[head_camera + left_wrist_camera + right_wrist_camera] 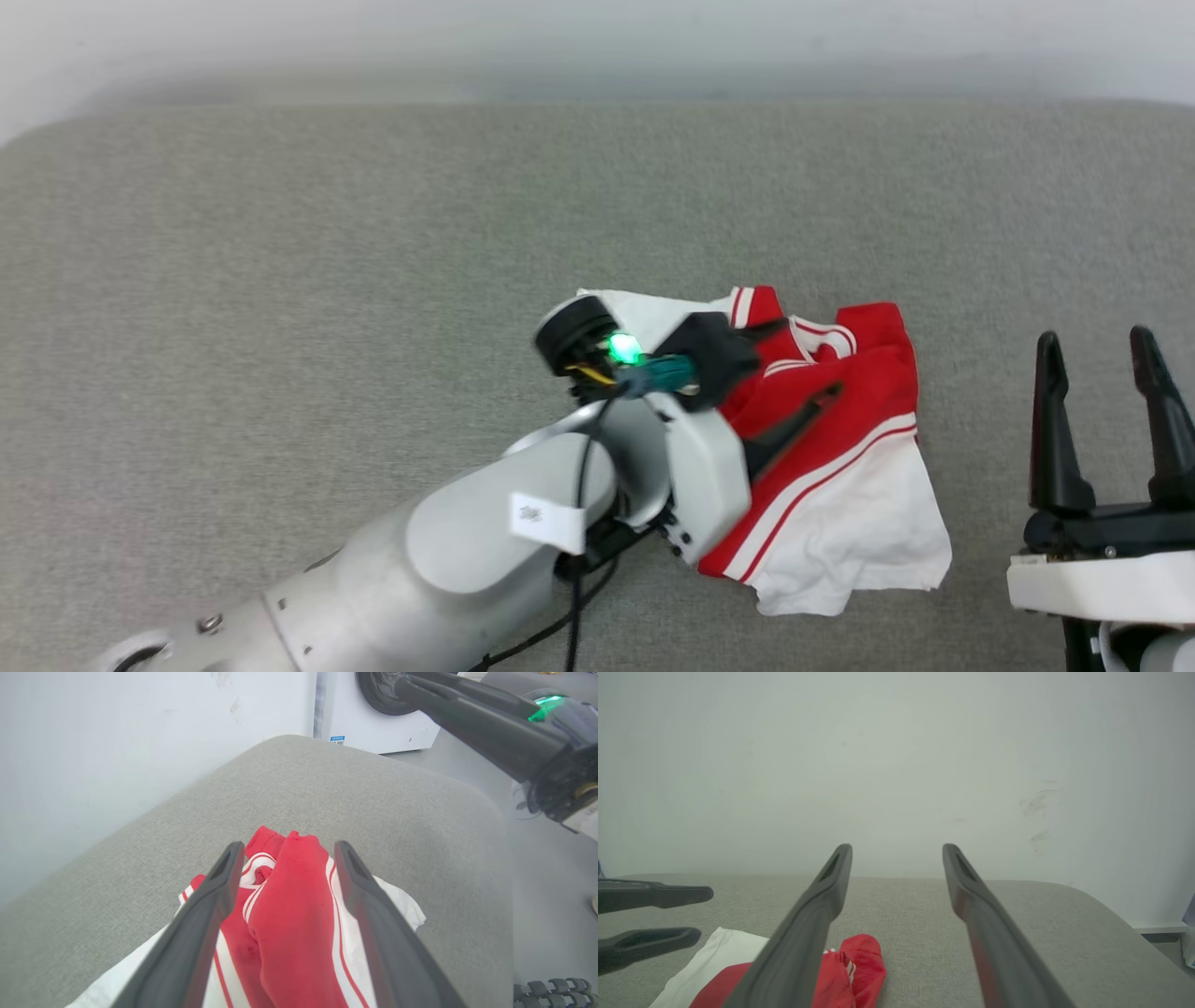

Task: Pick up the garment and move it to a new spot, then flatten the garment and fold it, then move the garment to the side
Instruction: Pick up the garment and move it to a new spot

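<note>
The garment [840,439] lies crumpled on the grey cushion [373,280], a heap of red cloth with white sleeves and red-white stripe trim; its letters are hidden in the folds. My left gripper [808,359] hovers over the heap's middle, open, its fingers spread above a red fold [289,914] without pinching it. In the right wrist view the left gripper [699,914] hangs just above the cloth [859,961]. My right gripper [1094,336] stands open to the right of the garment, apart from it, with nothing between its fingers [822,905].
The cushion's far edge meets a white wall [896,765]. Its rounded right corner [486,812] drops to grey floor, where a white appliance [373,723] stands. Broad bare cushion [233,327] stretches left of the garment. The right arm's fingers [467,709] cross the left wrist view's top right.
</note>
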`<state>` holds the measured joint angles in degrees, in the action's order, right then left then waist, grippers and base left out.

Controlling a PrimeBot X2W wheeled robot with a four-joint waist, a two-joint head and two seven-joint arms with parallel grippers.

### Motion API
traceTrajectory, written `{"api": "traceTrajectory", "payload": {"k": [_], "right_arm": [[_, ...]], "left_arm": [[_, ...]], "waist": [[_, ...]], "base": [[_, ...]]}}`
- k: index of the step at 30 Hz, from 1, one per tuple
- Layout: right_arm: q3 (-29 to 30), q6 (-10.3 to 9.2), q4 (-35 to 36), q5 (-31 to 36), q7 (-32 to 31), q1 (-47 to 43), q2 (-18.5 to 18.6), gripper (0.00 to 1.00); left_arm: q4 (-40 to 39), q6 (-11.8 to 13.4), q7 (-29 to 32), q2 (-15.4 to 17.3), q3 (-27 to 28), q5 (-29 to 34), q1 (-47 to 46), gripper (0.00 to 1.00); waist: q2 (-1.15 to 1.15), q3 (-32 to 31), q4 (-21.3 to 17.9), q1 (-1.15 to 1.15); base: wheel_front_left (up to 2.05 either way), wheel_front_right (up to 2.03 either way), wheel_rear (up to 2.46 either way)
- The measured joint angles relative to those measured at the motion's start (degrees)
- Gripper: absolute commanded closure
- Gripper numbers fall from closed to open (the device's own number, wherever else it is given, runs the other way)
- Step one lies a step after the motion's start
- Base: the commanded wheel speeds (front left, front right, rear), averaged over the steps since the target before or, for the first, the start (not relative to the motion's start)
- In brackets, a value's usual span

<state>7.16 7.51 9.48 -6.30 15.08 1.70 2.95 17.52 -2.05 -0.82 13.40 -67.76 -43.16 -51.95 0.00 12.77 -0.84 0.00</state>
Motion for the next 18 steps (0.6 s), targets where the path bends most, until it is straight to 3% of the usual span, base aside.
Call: {"api": "traceTrajectory", "payload": {"k": [9, 14, 18], "right_arm": [[-0.1, 0.0, -0.99, 0.52, 0.0, -3.49, -0.01, 0.0], [0.11, 0.0, -1.65, 0.53, 0.0, -4.86, 0.0, 0.0], [0.18, 0.0, -2.0, 0.66, 0.0, -5.61, -0.01, 0.0]], "left_arm": [[3.23, 11.96, -12.56, 4.68, 5.94, 3.18, 8.04, 0.0], [1.41, 18.07, -14.06, 8.16, 11.23, 5.2, 14.08, 0.0], [-4.11, 22.04, -14.1, 9.88, 19.22, 8.56, 20.16, 0.0]], "waist": [[0.0, -5.1, 3.03, 0.0], [0.0, -7.14, 4.11, 0.0], [0.0, -8.27, 5.0, 0.0]], "base": [[0.0, 0.0, 0.0], [0.0, 0.0, 0.0], [0.0, 0.0, 0.0]]}}
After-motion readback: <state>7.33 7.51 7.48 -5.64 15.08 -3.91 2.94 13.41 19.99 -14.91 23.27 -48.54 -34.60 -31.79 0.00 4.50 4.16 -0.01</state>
